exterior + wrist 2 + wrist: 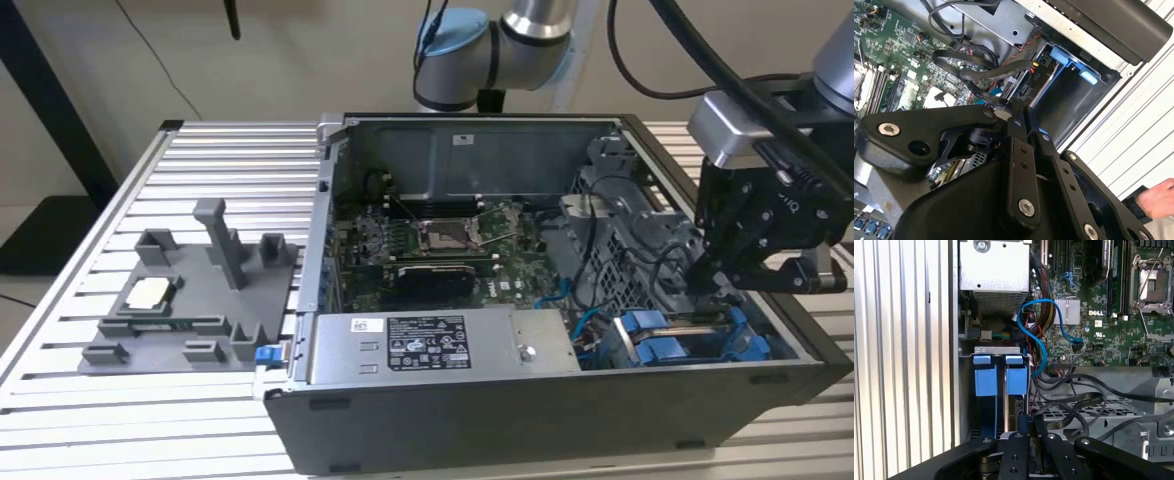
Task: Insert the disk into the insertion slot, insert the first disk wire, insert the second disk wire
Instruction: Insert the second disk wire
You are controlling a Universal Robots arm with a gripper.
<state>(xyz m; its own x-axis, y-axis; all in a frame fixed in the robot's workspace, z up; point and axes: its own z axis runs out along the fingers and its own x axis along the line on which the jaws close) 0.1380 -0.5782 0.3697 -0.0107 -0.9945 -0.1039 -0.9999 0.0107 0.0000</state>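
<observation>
slatted table (80,420), insertion slot (694,340) directly beneath the jaws

A black sticker (424,343) crowded with white print and symbols sits on the grey power supply box (534,335) in the exterior view, its lines too fine to make out. In the first wrist view, the green motherboard (1104,340) carries a short white logo (1097,312) and tiny markings, probably component codes.

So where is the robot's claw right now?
In the exterior view the gripper is at that view's right, reaching down inside the open computer case, just above the blue insertion slot and beside a bundle of black cables.
</observation>
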